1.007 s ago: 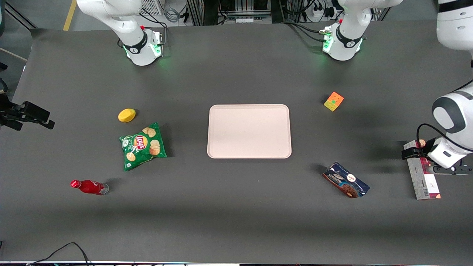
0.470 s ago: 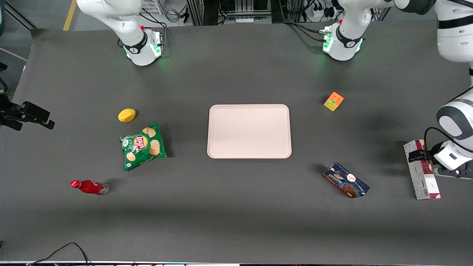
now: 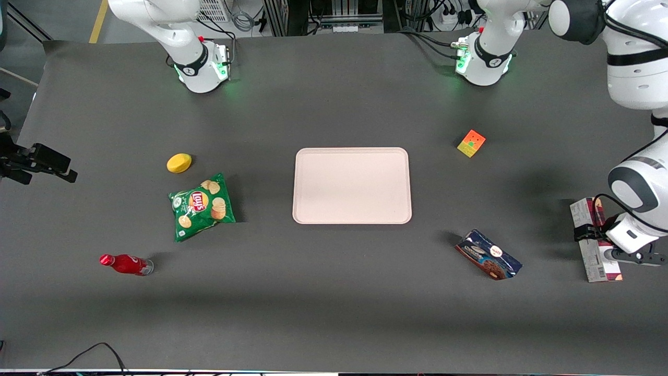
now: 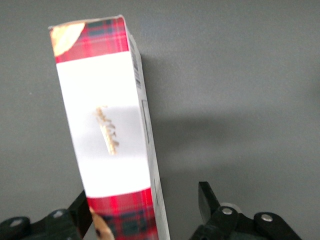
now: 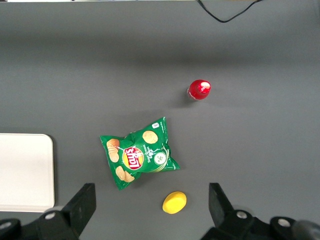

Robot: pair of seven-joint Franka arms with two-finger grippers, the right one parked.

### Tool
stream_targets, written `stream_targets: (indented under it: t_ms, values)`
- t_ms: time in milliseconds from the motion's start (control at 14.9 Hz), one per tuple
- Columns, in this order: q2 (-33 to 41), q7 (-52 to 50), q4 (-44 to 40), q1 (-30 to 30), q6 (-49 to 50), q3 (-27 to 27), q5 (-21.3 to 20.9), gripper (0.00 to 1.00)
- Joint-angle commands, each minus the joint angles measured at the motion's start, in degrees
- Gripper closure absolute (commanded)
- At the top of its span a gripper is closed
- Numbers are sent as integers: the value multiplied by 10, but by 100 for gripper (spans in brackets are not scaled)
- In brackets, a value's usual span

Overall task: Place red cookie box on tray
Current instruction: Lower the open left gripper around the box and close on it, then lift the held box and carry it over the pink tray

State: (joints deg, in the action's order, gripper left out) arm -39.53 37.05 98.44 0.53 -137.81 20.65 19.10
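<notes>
The red cookie box (image 3: 598,264) lies flat at the working arm's end of the table, its plaid face and white label (image 4: 107,125) turned up. My left gripper (image 3: 605,243) is over the box's middle, open, with the box standing between its fingers (image 4: 145,202). One finger (image 4: 84,206) is close against the box and the second finger (image 4: 206,197) stands well apart from the grey side. The pale pink tray (image 3: 352,185) sits at the table's centre with nothing on it.
A blue cookie bag (image 3: 488,255) lies between the box and the tray. A coloured cube (image 3: 471,143) sits farther back. Toward the parked arm's end lie a green chips bag (image 3: 202,206), a yellow lemon (image 3: 179,163) and a red bottle (image 3: 125,264).
The left gripper has moved along the box from its farther end toward its middle, nearer the front camera. The box has not moved.
</notes>
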Motion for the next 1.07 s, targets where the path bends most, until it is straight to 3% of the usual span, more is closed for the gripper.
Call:
stream_targets:
  t_ms: [0, 134, 336, 672, 1007]
  values:
    - [-13, 14, -22, 3, 3, 6, 15, 22]
    - [-10, 15, -22, 4, 8, 6, 14, 34]
    - [-9, 18, -23, 4, 12, 7, 9, 62]
    - [6, 50, -21, 9, 19, 9, -3, 100]
    - [87, 16, -20, 34, 153, 11, -35, 100]
